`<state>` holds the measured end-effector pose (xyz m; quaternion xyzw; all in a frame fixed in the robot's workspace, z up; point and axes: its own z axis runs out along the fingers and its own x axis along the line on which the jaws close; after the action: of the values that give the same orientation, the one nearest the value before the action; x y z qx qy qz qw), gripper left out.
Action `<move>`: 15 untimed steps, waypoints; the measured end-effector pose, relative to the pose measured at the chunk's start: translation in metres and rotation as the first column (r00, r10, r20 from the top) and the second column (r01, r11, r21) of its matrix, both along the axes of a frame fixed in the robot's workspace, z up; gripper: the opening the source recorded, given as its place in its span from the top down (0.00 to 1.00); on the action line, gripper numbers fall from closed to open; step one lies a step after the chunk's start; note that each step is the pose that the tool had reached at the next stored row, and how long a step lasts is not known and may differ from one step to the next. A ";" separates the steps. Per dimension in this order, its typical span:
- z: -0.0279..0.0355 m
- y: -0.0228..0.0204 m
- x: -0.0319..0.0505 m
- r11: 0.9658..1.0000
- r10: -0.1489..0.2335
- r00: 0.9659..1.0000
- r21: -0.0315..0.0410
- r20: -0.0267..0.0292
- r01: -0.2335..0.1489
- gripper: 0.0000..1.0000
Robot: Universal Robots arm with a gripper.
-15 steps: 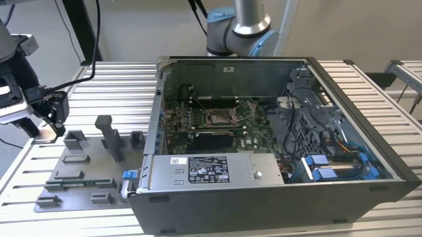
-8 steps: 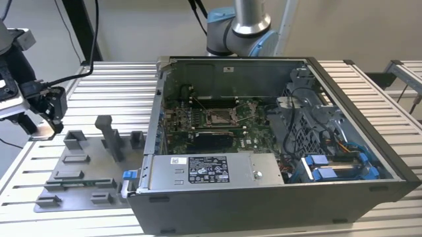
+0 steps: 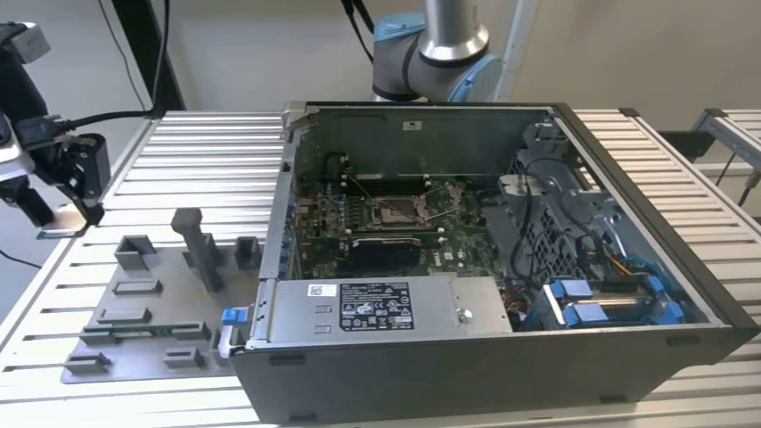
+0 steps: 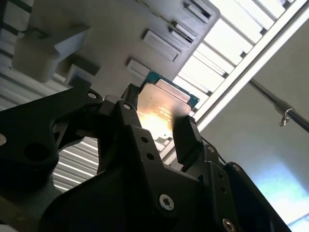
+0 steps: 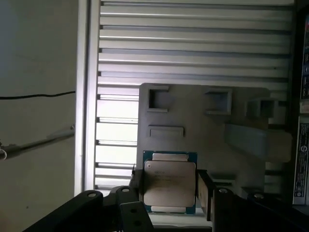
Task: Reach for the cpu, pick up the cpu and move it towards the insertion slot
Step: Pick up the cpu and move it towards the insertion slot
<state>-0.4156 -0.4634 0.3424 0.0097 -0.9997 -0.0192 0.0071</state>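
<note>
Far off at the exterior view's left, by the table edge, the gripper [image 3: 62, 218] hangs well apart from the insertion slot [image 3: 398, 210]: pickup looks done, most of the carry remains. Second wrist view: jaws clamped on the cpu [image 4: 161, 107], its silvery face glaring. First wrist view: a thin square, held above the grey fixture plate [image 5: 193, 116].

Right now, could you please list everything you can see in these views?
cpu: one, silvery top, clamped in the gripper.
slot: one, shiny metal, on the motherboard.
motherboard: one, green, inside the case.
case: one, dark grey, open, on the table.
power supply: one, silver, case's near side.
fixture plate: one, grey, exterior view's left of the case.
table: one, silver slats, under everything.
arm: one, silver and blue, behind the case.
gripper: one, black, shut on the cpu.
</note>
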 end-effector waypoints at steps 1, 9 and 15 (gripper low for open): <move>0.0031 0.0000 0.0000 1.000 0.000 1.000 0.000 0.000 0.000 1.00; 0.0254 0.0000 0.0000 1.000 0.000 1.000 0.000 0.000 0.000 1.00; 0.0408 0.0000 0.0000 1.000 0.005 1.000 -0.002 0.000 -0.005 1.00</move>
<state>-0.4156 -0.4634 0.3831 0.0121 -0.9997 -0.0182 0.0072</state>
